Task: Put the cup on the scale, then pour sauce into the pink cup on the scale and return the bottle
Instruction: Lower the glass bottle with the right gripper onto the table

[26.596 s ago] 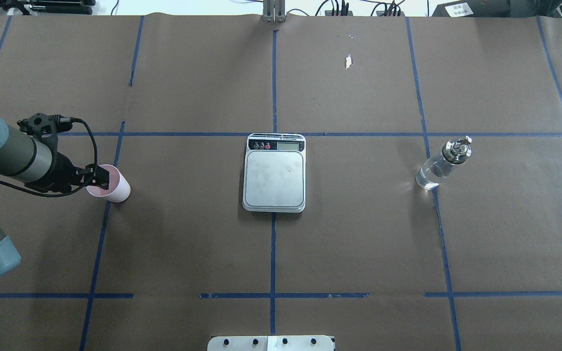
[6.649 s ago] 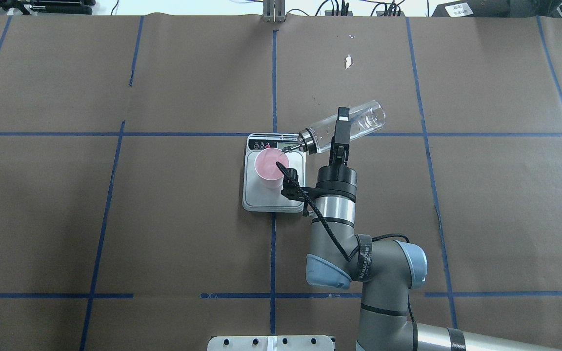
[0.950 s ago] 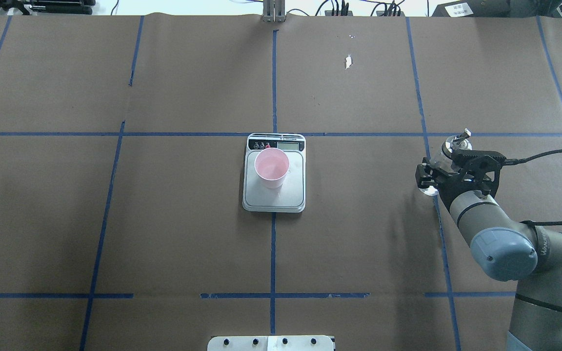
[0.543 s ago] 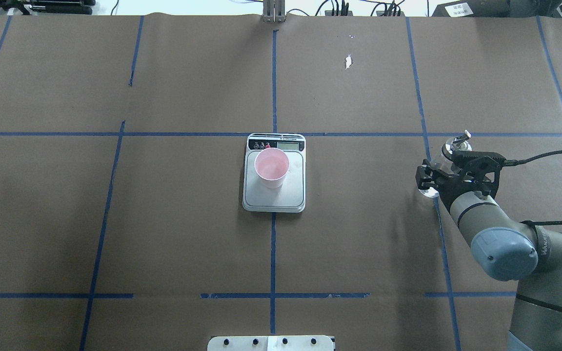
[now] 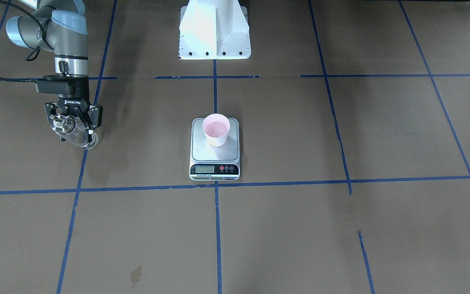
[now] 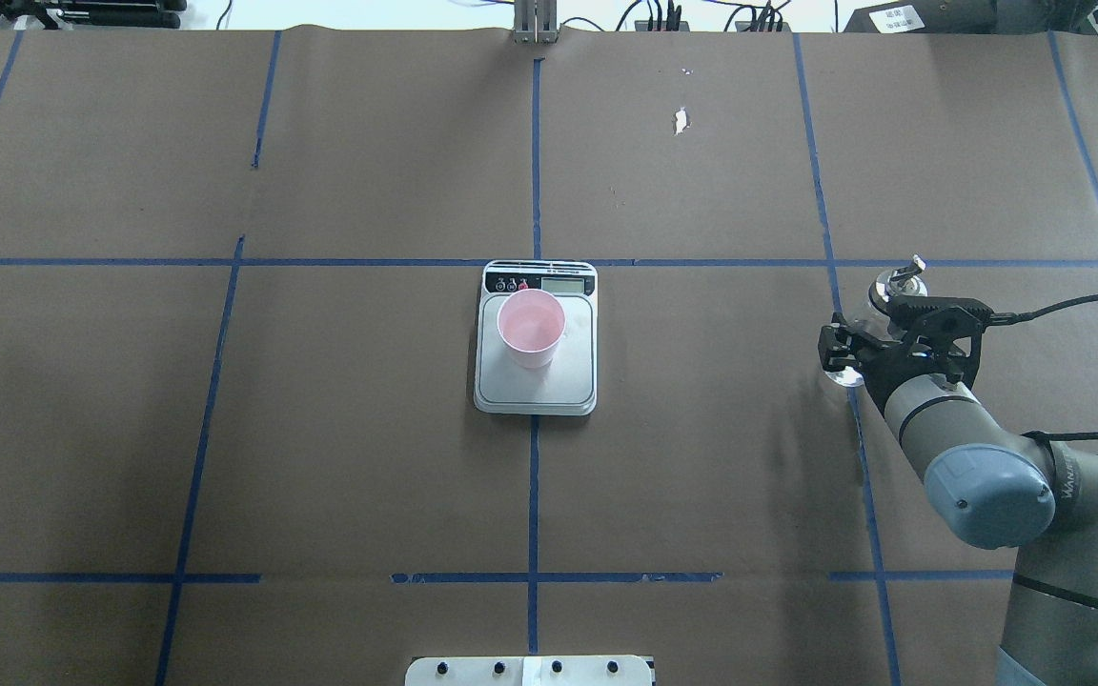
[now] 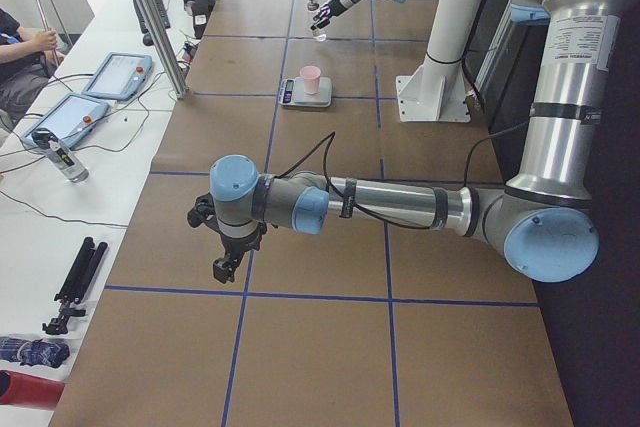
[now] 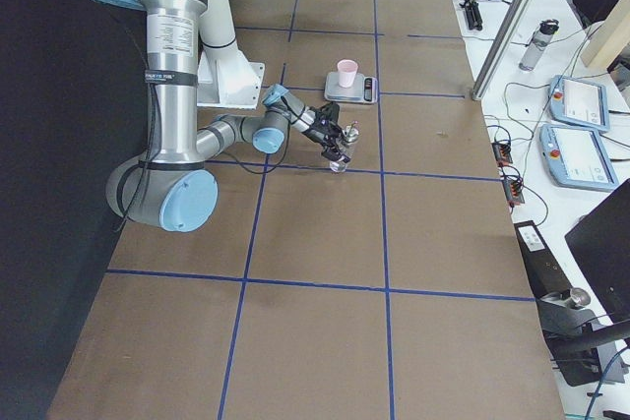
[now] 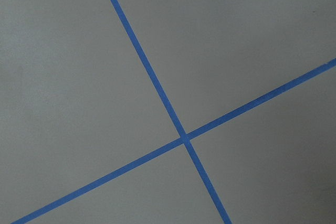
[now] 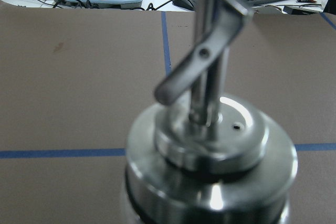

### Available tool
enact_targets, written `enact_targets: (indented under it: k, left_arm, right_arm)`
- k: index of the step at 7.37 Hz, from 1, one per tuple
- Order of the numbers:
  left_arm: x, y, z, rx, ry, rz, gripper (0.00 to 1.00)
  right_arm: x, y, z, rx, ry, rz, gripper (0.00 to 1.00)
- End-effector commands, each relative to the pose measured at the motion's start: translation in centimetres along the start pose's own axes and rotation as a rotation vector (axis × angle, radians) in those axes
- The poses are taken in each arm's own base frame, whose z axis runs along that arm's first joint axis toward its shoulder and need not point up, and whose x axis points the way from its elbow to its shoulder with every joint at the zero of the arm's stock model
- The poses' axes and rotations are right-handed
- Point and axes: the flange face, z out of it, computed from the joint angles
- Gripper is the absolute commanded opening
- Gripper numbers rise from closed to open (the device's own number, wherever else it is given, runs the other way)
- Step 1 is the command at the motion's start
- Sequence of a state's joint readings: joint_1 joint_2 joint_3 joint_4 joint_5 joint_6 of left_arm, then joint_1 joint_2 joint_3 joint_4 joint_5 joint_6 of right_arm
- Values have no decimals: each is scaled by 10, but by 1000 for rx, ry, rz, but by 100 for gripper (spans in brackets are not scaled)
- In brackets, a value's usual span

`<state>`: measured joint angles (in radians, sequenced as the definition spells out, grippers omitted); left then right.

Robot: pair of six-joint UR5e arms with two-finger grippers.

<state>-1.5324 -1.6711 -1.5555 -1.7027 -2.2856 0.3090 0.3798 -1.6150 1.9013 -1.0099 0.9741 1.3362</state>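
The pink cup (image 5: 216,130) stands upright on the scale (image 5: 214,156) at the table's middle, also in the overhead view (image 6: 531,327). My right gripper (image 5: 76,135) is shut on the clear glass bottle (image 5: 68,130) at the table's right side, upright and at or just above the paper. The bottle's silver collar and spout fill the right wrist view (image 10: 210,150) and show above the gripper overhead (image 6: 895,283). My left gripper (image 7: 228,265) hangs over bare paper far from the scale. I cannot tell whether it is open or shut.
The white robot base (image 5: 214,28) stands behind the scale. Blue tape lines (image 9: 184,137) cross the brown paper. A torn spot (image 6: 681,120) marks the far side. Tablets (image 7: 110,77) and cables lie on the side table past the far edge.
Over the last second the right gripper and the bottle barely moved. Before that the cup went onto the scale and the bottle was tipped over it.
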Motion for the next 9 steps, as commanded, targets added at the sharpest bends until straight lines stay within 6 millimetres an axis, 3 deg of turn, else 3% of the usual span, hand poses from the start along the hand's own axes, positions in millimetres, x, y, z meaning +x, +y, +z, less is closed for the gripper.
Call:
enact_targets:
  k: [1,5,6,9]
  left_arm:
    - [0,0,0,1,0,1,100]
    - [0,0,0,0,-3,5,100]
    - [0,0,0,0,-3,5,100]
    - [0,0,0,-1,-5,5,100]
  right_arm:
    - [0,-1,0,1,-1,1,0]
    - [4,4,4,-2,12,-9,2]
    - [3,4,5,-2,12,-11,11]
    - [3,3,4,-2,11,-12,84]
